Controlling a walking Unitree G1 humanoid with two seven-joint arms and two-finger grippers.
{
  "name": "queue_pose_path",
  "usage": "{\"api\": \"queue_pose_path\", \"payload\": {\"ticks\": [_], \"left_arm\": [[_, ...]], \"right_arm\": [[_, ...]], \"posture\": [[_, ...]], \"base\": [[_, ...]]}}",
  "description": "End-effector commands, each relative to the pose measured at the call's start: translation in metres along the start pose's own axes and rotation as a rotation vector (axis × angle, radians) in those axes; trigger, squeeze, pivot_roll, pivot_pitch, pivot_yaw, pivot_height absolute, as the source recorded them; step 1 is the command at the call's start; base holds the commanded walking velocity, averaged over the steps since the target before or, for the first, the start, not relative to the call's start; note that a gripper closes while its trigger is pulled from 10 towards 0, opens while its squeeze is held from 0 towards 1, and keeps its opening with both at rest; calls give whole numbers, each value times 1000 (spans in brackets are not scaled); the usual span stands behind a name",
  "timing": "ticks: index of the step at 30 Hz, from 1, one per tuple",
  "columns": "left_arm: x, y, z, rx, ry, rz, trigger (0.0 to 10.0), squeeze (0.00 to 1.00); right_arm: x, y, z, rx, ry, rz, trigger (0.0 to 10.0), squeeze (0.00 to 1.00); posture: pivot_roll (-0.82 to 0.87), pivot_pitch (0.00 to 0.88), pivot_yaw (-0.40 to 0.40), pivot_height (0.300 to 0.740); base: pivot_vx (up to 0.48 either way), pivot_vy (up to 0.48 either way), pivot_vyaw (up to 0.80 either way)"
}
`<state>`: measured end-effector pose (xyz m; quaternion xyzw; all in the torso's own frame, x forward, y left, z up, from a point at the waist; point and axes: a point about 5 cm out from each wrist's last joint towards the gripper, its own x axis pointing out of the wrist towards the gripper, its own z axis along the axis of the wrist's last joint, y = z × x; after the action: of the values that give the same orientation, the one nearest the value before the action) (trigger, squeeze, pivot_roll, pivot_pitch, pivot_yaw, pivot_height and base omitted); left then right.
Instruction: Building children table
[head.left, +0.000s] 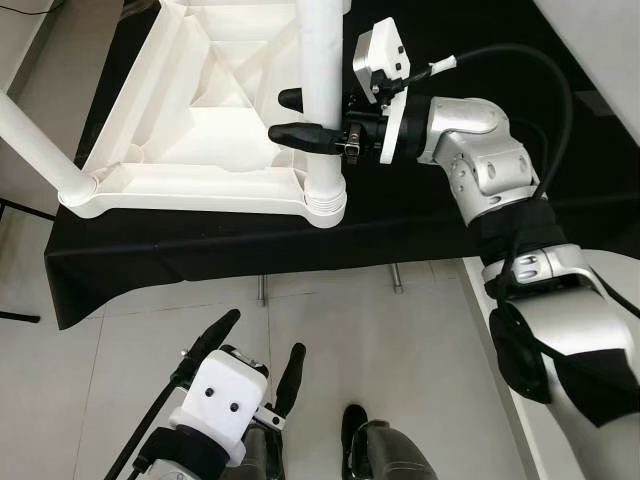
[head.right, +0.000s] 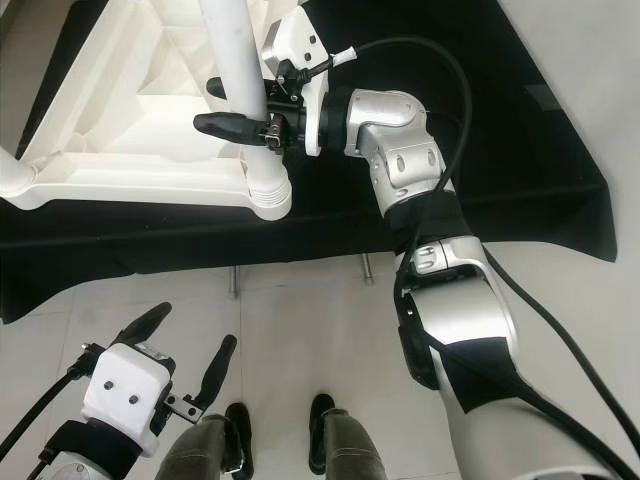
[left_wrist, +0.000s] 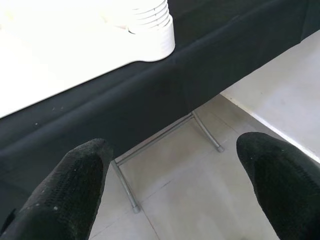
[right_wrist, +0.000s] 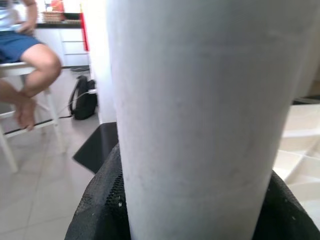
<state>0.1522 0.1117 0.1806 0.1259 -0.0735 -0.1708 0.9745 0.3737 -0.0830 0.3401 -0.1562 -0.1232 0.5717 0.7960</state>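
A white plastic children's tabletop lies upside down on a black-draped table. A white round leg stands upright in its near right corner socket; another leg sticks out at the left corner. My right gripper is shut on the upright leg, one black finger on each side; the right wrist view has the leg pressed close between the fingers. My left gripper hangs open at about table-top height, in front of the table.
The black cloth's front edge hangs over thin metal table legs. Pale tiled floor lies below. A person sits on a white stool in the background of the right wrist view, beside a dark bag.
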Motion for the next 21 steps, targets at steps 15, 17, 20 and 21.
{"api": "queue_pose_path", "payload": {"ticks": [15, 17, 20, 21], "left_arm": [[0, 2, -6, 10, 16, 10, 10000, 0], [0, 3, -7, 13, 16, 11, 10000, 0], [1, 3, -7, 16, 15, 12, 10000, 0], [1, 4, -7, 18, 14, 12, 10000, 0]], "right_arm": [[-14, 64, -93, 322, 100, -586, 10000, 0], [-11, 77, -93, 321, 82, -613, 10000, 0], [-4, 92, -90, 276, 65, -623, 10000, 0], [1, 99, -89, 264, 72, -614, 10000, 0]], "posture": [[3, 393, 7, 740], [2, 394, 10, 740], [4, 391, 12, 740], [4, 389, 13, 740]], "base": [[0, 0, 0], [0, 0, 0], [0, 0, 0], [0, 0, 0]]}}
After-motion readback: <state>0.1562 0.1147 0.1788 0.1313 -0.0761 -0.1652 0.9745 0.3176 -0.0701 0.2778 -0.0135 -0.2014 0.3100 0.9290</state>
